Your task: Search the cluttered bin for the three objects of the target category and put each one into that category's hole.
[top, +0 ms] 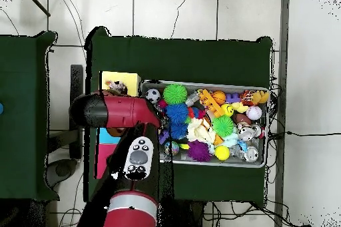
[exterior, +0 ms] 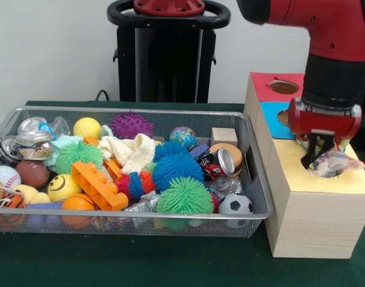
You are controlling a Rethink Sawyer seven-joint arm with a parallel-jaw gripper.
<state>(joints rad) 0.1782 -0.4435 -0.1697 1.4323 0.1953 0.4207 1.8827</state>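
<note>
gripper [exterior: 319, 154] over yellow hole [exterior: 326, 164] of box [exterior: 311, 209], fingers closed on crinkly wrapper [exterior: 333, 162]. risk: wrapper wider than hole, may snag rim, land on box top.

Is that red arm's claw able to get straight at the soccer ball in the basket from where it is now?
Probably not straight away. The gripper is over the yellow hole of the wooden box, apparently holding a crinkly wrapped item. The soccer ball itself lies uncovered in the wire bin's near corner.

Red, blue and yellow tops on the wooden box [exterior: 314, 209]; orange brick [exterior: 99, 185]; black-and-white ball [exterior: 235, 205].
</note>
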